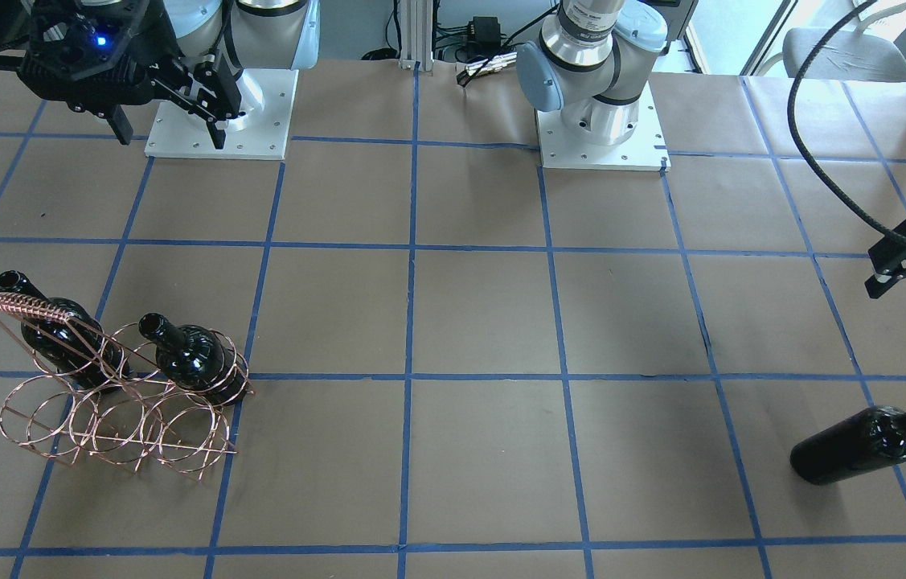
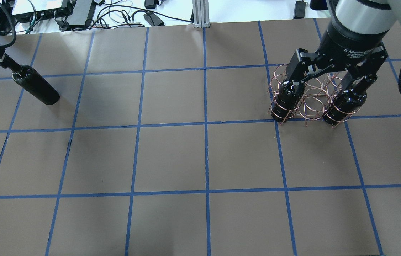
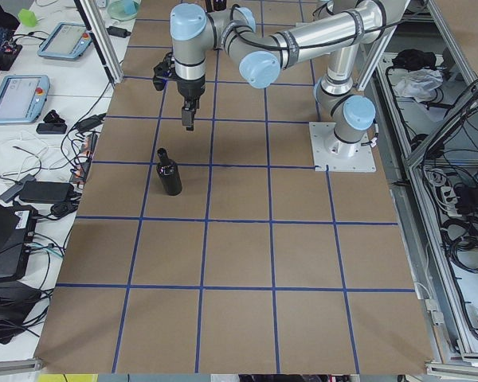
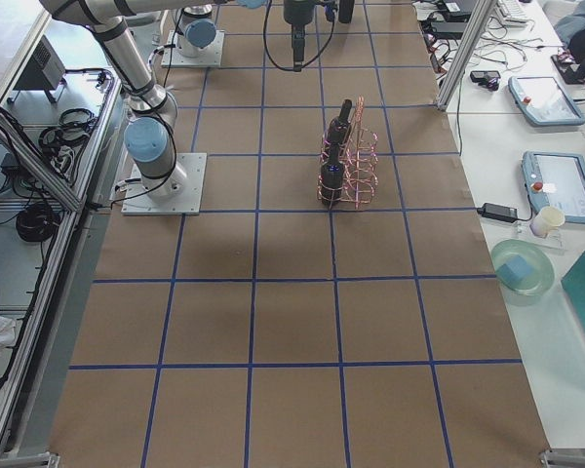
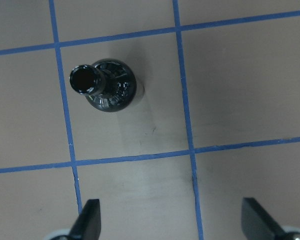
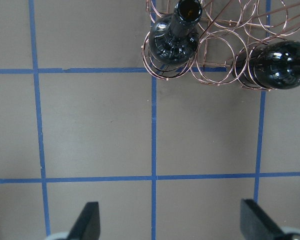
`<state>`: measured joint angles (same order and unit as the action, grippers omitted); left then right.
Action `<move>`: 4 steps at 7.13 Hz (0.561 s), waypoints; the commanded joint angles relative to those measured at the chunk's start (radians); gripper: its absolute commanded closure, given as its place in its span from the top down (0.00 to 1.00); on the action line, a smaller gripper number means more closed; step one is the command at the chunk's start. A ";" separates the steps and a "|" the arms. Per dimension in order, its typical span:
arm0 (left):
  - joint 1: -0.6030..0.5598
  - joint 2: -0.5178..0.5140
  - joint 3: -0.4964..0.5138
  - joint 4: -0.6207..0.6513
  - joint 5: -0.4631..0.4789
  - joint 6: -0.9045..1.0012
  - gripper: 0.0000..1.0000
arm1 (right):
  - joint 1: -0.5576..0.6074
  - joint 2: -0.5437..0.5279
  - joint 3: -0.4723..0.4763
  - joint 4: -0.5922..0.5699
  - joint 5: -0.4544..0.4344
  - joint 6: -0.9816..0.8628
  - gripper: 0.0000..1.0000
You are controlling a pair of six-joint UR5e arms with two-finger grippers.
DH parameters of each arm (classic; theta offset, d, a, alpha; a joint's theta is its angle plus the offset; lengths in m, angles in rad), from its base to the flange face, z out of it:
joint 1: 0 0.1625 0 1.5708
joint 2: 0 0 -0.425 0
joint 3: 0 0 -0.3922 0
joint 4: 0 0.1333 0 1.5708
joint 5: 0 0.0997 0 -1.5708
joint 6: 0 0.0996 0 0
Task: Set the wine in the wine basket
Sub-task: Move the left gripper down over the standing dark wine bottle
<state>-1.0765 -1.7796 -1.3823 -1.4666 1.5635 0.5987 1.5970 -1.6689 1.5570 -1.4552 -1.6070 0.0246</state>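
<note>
The wine bottle (image 1: 862, 446) stands upright on the worktop (image 1: 485, 322) at the robot's left end, well apart from the wire basket (image 1: 18, 305). The left gripper (image 5: 172, 220) hangs above and near the bottle without touching it, released, with nothing between its fingers. In the basket stand 2 other bottles (image 1: 195, 362), with free rings between them. The right gripper (image 6: 170, 222) hangs near the basket, also released.

Glossy black glass forms the bottle (image 1: 854, 450); the basket (image 1: 26, 306) is shiny copper-toned metal wire, on matt brown paper (image 1: 485, 322) gridded with smooth blue tape (image 1: 410, 322).
</note>
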 commanded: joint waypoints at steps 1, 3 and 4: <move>0.039 -0.096 0.072 0.018 -0.005 0.023 1.00 | 0.001 0.000 0.000 -0.001 0.001 0.000 1.00; 0.040 -0.165 0.091 0.087 -0.006 0.021 1.00 | 0.001 0.000 0.002 -0.001 -0.001 0.000 1.00; 0.040 -0.194 0.088 0.133 -0.025 0.015 1.00 | 0.001 0.000 0.002 0.001 -0.001 0.000 1.00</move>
<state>-1.0379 -1.9350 -1.2969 -1.3835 1.5528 0.6184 1.5983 -1.6689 1.5580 -1.4554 -1.6075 0.0246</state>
